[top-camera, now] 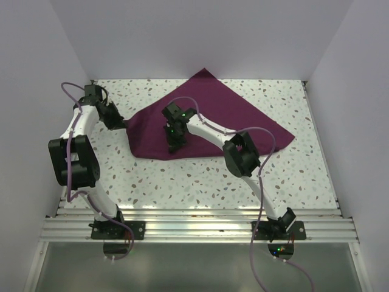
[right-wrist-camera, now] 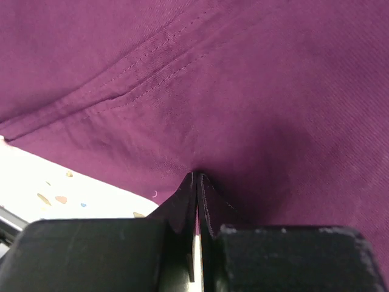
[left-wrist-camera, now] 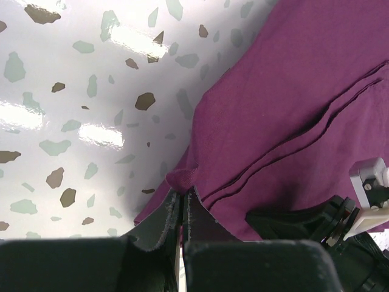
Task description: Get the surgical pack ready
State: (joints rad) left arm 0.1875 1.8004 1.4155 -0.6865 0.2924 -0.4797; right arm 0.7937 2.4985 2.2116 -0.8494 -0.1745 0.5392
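The surgical pack shows as a plum-purple cloth [top-camera: 225, 115], folded into a rough triangle across the back middle of the speckled table. Layered hemmed edges of the cloth [left-wrist-camera: 292, 91] run through the left wrist view. My left gripper [top-camera: 121, 123] is at the cloth's left corner, and its jaws [left-wrist-camera: 183, 191] are shut on a small pinch of that corner. My right gripper [top-camera: 173, 146] is near the cloth's front edge. It is shut [right-wrist-camera: 197, 176] on a raised fold of the cloth [right-wrist-camera: 243, 73]. Whatever lies under the cloth is hidden.
The terrazzo table [top-camera: 182, 182] is walled in white on the left, back and right. An aluminium rail [top-camera: 194, 228] carrying both arm bases runs along the near edge. Part of the right arm [left-wrist-camera: 364, 182] shows at the lower right of the left wrist view.
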